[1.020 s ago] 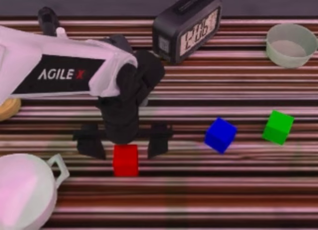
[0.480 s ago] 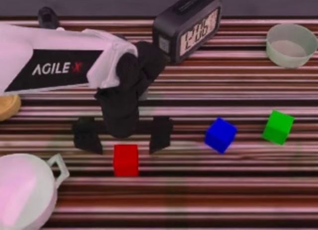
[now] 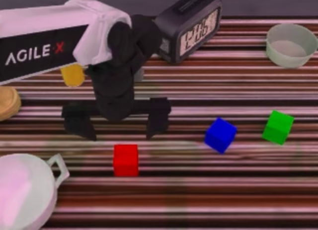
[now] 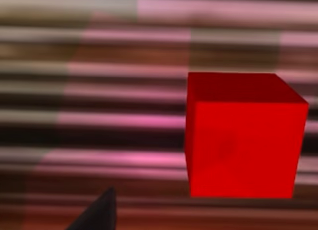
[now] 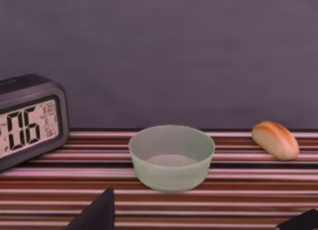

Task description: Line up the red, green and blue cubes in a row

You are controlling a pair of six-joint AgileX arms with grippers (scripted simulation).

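Top view, nearest edge first: white pot [image 3: 22, 190] at the left corner, red cube [image 3: 125, 160] alone on the striped tabletop [image 3: 198, 200], touching nothing. Just beyond it, left claw [image 3: 118, 121] hanging with fingers spread wide, one either side of the cube's line, holding nothing. Farther right, blue cube [image 3: 220, 134], turned at an angle, then green cube [image 3: 278, 126] near the right side, both well apart from the red one and from each other. Round wooden piece [image 3: 7, 102] at the left edge, small orange object [image 3: 72, 75] partly under the left arm. Farthest back, black clock [image 3: 188, 27] and pale bowl [image 3: 290, 44]. Left wrist view mostly striped tabletop, the red cube [image 4: 241, 140] right of centre, close below. Right wrist view toward bowl [image 5: 171, 157], clock [image 5: 30, 120] and bread roll [image 5: 275, 139]; right claw's opening impossible to tell
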